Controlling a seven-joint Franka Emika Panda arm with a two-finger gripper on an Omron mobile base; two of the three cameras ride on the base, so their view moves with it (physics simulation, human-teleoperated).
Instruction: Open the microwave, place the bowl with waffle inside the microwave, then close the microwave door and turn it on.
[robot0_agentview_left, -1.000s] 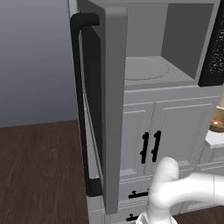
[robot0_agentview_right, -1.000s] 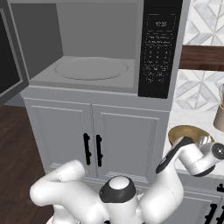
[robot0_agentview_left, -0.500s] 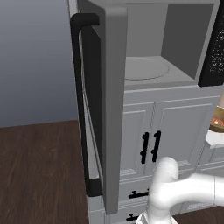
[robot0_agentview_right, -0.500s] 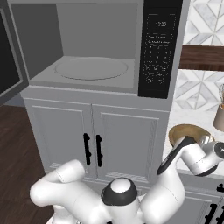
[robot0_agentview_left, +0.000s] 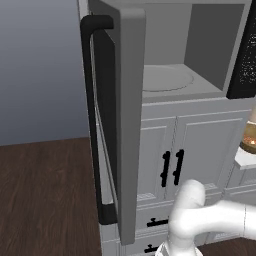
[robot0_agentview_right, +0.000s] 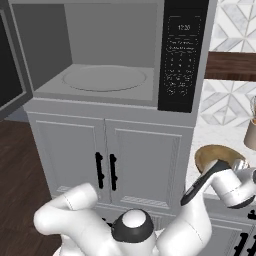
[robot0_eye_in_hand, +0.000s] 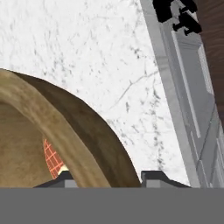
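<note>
1. Straddling the rim of the bowl (robot0_eye_in_hand: 65, 131), the gripper (robot0_eye_in_hand: 105, 178) has one dark fingertip inside the wall and one outside; whether the two press the rim cannot be told.
2. Smooth tan wood forms the round bowl, which rests on a white marble-veined counter (robot0_eye_in_hand: 100, 57) and holds one orange gridded waffle (robot0_eye_in_hand: 52, 158).
3. Grey panelled cabinets (robot0_agentview_right: 107, 160) below carry two black bar handles side by side.
4. Farther off, the boxy grey microwave (robot0_agentview_right: 120, 50) stands with the microwave door (robot0_agentview_left: 122, 120) swung wide, one round turntable (robot0_agentview_right: 105, 78) inside, and a black control panel (robot0_agentview_right: 182, 55).
</note>
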